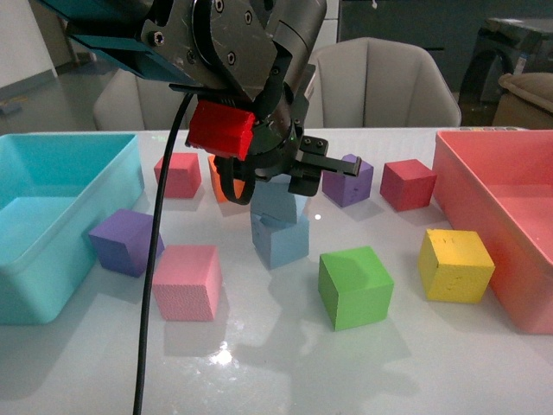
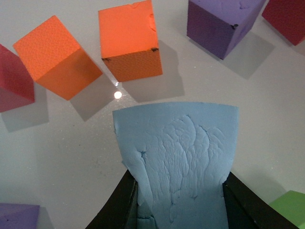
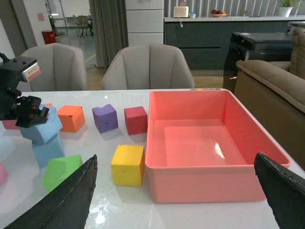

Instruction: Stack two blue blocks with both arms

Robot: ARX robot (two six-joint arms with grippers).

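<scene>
Left gripper point(image 2: 178, 181): closed onto the upper blue block point(image 2: 176, 143), which is pinched between the black fingers point(image 2: 119, 205). The arm's grey and teal housing fills the top of the front view.
Upper blue block: held skewed over the lower blue block point(image 1: 281, 242) near the middle of the table point(image 1: 285, 372). Contact seems to be made, though it cannot be confirmed.
Step in hand: placing, it is judged. The held cube should be squared to the lower one's faces and seated flat before the fingers are parted. A straight upward retreat is advised so that the stack is not dragged.
Right gripper point(image 3: 176, 162): spread wide with nothing held, and kept well apart from the stack, facing the pink bin point(image 3: 205, 183).
Around: two orange cubes point(image 2: 131, 40) and a purple cube point(image 2: 219, 24) are seen just behind. A green cube point(image 1: 355, 285) and a pink cube point(image 1: 187, 282) lie near in front.
Obstruction: nothing is seen touching the stack.
</scene>
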